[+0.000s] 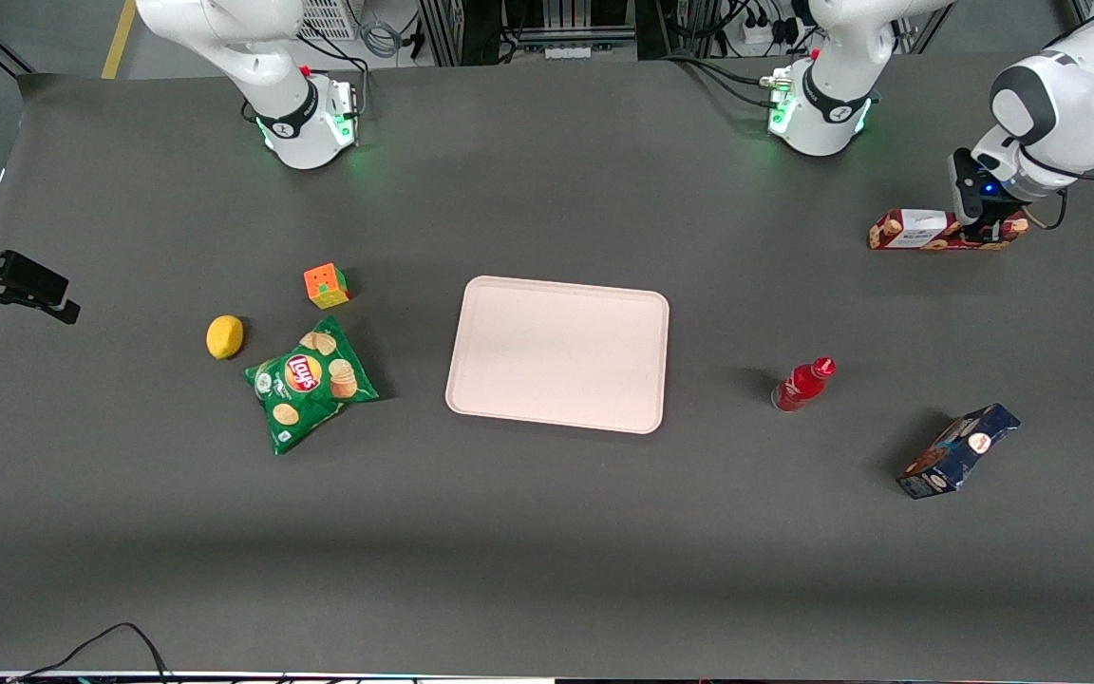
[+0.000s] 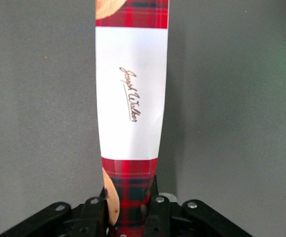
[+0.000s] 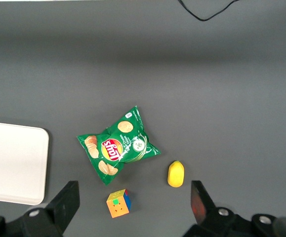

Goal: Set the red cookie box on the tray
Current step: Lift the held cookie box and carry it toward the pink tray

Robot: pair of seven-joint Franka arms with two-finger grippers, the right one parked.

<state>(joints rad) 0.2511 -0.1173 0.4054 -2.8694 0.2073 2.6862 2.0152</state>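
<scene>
While the tray [image 1: 561,353] lies bare at mid-counter, the red cookie box [image 1: 927,230] sits toward the working arm's end, well apart from the tray. The hand [image 1: 986,231] is clenched around one end of the box, a finger [image 2: 158,210] pressing each side.

The tray [image 1: 558,353] lies mid-counter. The red cookie box [image 1: 922,231] lies near the counter's edge at the working arm's end, the tool [image 1: 989,231] on it.
</scene>
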